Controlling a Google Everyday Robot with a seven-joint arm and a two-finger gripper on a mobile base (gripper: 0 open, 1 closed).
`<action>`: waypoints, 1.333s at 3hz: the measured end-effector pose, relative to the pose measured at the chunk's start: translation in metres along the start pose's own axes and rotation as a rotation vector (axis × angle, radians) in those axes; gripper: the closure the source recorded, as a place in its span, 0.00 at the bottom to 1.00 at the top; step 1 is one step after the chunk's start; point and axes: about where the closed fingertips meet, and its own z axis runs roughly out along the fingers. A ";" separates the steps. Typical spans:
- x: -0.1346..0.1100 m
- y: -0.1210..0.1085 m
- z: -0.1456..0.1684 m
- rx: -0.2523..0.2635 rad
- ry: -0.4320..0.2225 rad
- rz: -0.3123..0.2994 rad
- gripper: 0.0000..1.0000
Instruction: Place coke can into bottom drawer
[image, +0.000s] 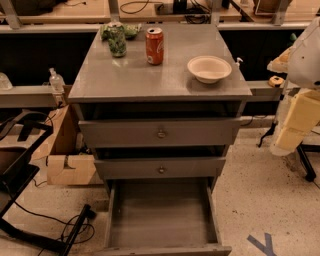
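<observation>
One coke can, light, stiff and slick I'd guess, wants gripping round its middle; the gripper hangs far right, spread fully open.

Coke can: I read red-orange with white script and a silver top. The can beside it has a mottled green pattern. Bowl is plain off-white. The surface is flat grey, and so are the upper drawer fronts. Bottom drawer has the same plain grey floor, no pattern. The gripper at the right edge of my view is pale yellow, under a white arm shell. The floor is speckled beige with a blue-grey tape X. Cardboard box is tan. The frame on the left is black.
</observation>
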 end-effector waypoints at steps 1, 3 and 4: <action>-0.002 -0.003 0.000 0.007 -0.011 0.000 0.00; -0.048 -0.098 -0.011 0.208 -0.411 0.043 0.00; -0.088 -0.152 -0.021 0.320 -0.786 0.079 0.00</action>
